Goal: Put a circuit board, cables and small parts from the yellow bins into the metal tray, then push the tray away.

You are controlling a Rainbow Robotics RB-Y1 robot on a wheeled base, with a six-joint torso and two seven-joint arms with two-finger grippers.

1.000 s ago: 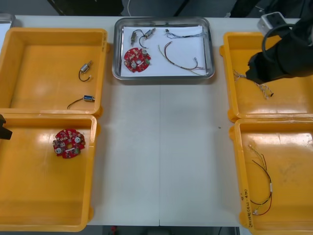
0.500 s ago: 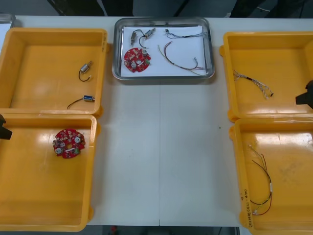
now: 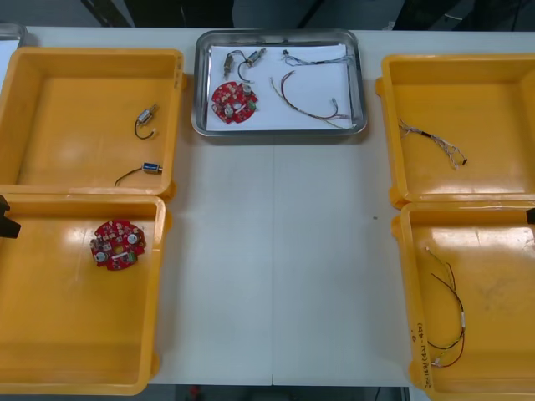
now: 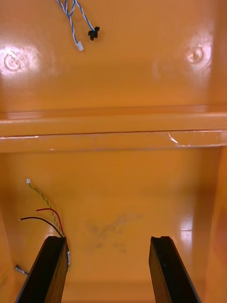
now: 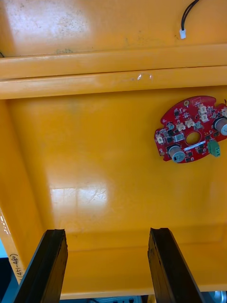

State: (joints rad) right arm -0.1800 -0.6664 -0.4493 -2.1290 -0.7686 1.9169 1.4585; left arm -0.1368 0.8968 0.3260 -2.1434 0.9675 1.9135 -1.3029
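Once back from the far right bin (image 3: 489, 92), parks the right gripper (image 4: 108, 242) spread and empty, a red and black cable (image 4: 49, 213) just beside one finger. Holds the left gripper (image 5: 106, 233) released, a circuit board (image 5: 191, 137) ahead of its jaws. Suggests loading done: filled metal tray (image 3: 279, 132) well beyond both jaws.

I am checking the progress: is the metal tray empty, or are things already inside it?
Not empty: the metal tray holds a red circuit board, cables and small metal parts on its white inside.
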